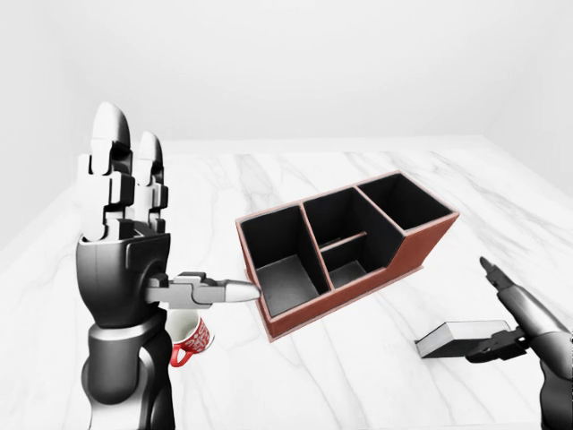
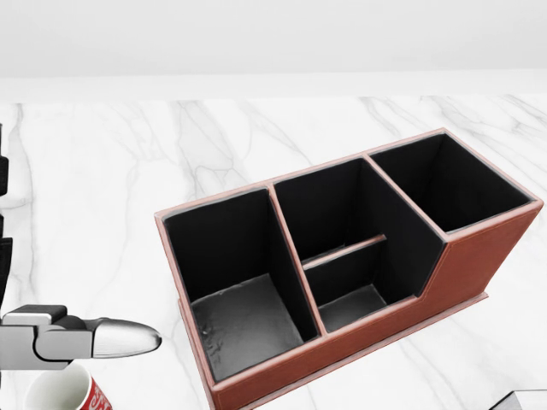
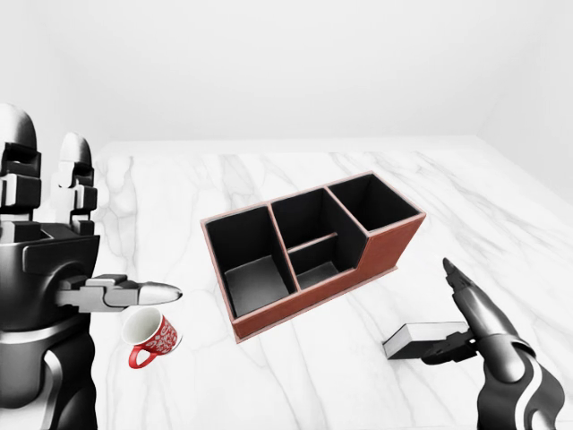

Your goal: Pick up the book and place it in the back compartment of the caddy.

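Marble table [image 1: 376, 376] holds one caddy [image 1: 407, 246], one book [image 1: 452, 339], one mug [image 3: 154, 338].

A reddish-brown caddy [image 1: 345, 246] with black lining, a red-patterned white mug [image 3: 150, 334], grey-veined white marble table [image 1: 295, 376].

Light: bright, even, diffuse | shadows: faint, soft | focus: sharp, no blur or glare

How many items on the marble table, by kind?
Caddy: 1, brown, every compartment looks empty
Book: 1, flat on the table, right hand at its edge
Mug: 1, red and white, below the open left hand
Total: 3
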{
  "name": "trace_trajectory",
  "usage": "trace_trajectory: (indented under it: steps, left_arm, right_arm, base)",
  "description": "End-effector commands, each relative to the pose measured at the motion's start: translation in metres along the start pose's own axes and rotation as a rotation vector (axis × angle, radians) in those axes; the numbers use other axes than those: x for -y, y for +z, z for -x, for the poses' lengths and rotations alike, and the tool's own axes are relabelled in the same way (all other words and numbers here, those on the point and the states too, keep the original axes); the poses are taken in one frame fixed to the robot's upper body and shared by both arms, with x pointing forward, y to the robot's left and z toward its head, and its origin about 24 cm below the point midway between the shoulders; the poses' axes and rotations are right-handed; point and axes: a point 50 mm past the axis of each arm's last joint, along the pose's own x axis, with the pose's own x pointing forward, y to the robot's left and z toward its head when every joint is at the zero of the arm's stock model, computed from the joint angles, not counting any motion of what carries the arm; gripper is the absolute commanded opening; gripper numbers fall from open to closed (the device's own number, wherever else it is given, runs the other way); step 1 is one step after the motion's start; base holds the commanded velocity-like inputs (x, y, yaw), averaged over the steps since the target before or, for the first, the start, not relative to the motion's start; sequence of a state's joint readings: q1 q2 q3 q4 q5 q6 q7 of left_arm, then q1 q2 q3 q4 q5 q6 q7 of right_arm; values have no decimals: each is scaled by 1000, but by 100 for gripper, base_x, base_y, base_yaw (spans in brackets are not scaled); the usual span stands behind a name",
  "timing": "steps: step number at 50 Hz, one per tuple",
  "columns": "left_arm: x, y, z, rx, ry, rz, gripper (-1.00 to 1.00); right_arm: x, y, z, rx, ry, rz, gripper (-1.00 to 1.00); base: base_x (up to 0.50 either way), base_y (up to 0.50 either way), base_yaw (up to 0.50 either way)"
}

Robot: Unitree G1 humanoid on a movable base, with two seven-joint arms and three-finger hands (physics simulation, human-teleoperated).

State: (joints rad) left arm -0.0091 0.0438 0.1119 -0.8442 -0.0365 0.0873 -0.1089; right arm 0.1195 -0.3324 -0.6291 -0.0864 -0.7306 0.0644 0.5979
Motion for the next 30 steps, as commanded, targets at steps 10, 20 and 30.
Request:
trace_trajectory:
  steps: [10, 20, 30]
  left_arm:
    - [0, 2, 1, 6, -1, -2, 100]
    - [0, 1, 1, 2, -1, -2, 100]
    - [0, 1, 0, 2, -1, -2, 100]
  right_arm:
    - [-6, -6, -6, -13, 4, 3, 100]
    - [-8, -7, -4, -17, 10, 6, 100]
    - [-8, -6, -2, -21, 16, 7, 100]
  base:
    - [0, 0, 0]
    - [0, 0, 0]
    - [0, 0, 0]
